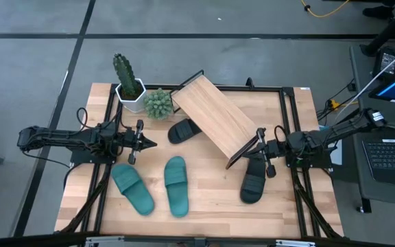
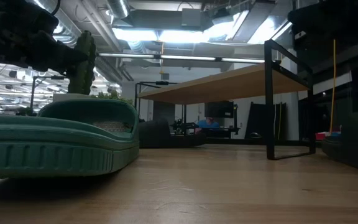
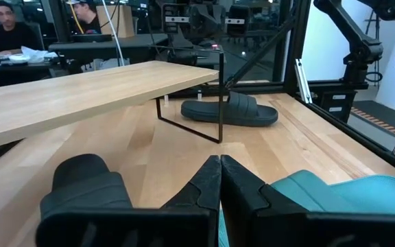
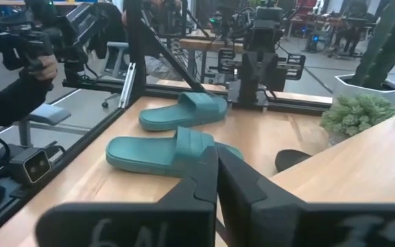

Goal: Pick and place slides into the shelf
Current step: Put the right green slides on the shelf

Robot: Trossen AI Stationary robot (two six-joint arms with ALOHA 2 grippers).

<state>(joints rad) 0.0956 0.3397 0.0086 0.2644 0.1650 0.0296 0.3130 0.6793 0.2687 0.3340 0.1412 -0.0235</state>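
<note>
Our closed, empty right hand [image 1: 260, 152] has a black slide [image 1: 254, 180] just at six o'clock, long axis twelve-to-six; left hand [image 1: 140, 143] closed, empty.

A tall cactus [image 1: 123, 68] in a white pot [image 1: 132, 95] stands at the table's [image 1: 211, 206] eleven o'clock corner, a small bushy green plant [image 1: 158, 103] just beside it at four o'clock. A laptop [image 1: 391, 154] sits off the table at three o'clock.

We are seeing bright ceiling lights [image 2: 166, 34] glaring in the low view, silhouetting things there; the nearest teal slide [image 2: 55, 143] is looking blurred, perhaps out of focus.
</note>
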